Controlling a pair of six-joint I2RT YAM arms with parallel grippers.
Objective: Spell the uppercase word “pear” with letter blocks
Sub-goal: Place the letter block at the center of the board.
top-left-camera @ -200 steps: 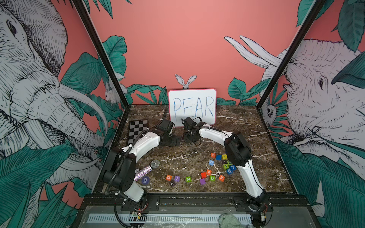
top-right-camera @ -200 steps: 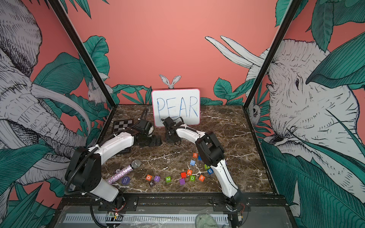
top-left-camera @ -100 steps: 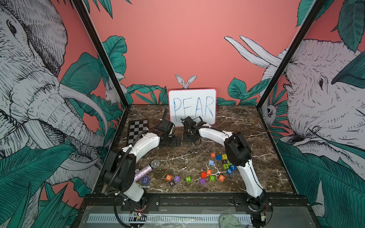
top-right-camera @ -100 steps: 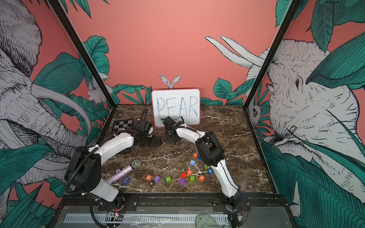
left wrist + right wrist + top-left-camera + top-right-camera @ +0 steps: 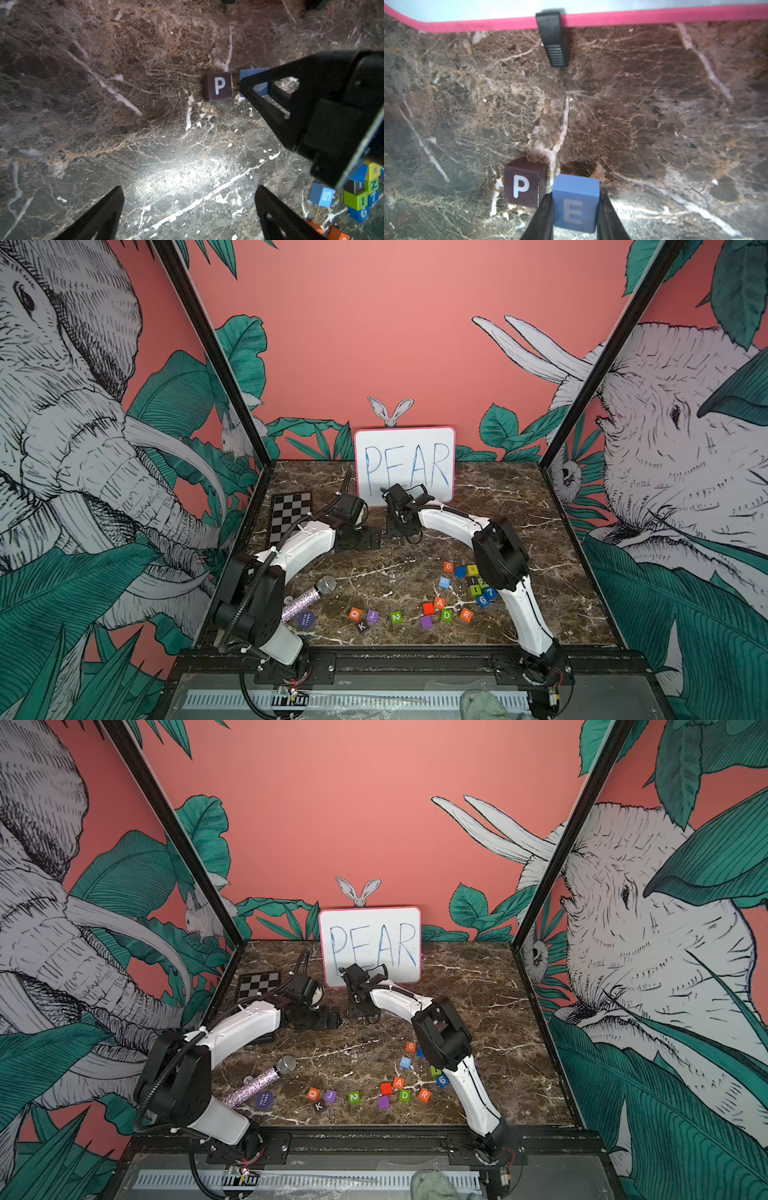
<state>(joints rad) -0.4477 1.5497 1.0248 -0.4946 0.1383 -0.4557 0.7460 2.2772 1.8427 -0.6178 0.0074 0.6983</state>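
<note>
Dark brown marble table [image 5: 104,83] lies under the left gripper [image 5: 190,195], whose jaws stand wide open with only their tips in frame. The brown P block [image 5: 523,185] sits flat ahead of them, well clear. Just beside it, toward the right arm, the blue E block [image 5: 576,207] is pinched between the jaws of the right gripper [image 5: 575,195]; whether it touches the table I cannot tell. In both top views this pair is nearly hidden among the grippers. The orange A block [image 5: 439,602] and R block [image 5: 466,615] lie loose near the front.

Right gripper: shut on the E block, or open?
Shut: right gripper fingers clamp both sides of the E block.
</note>
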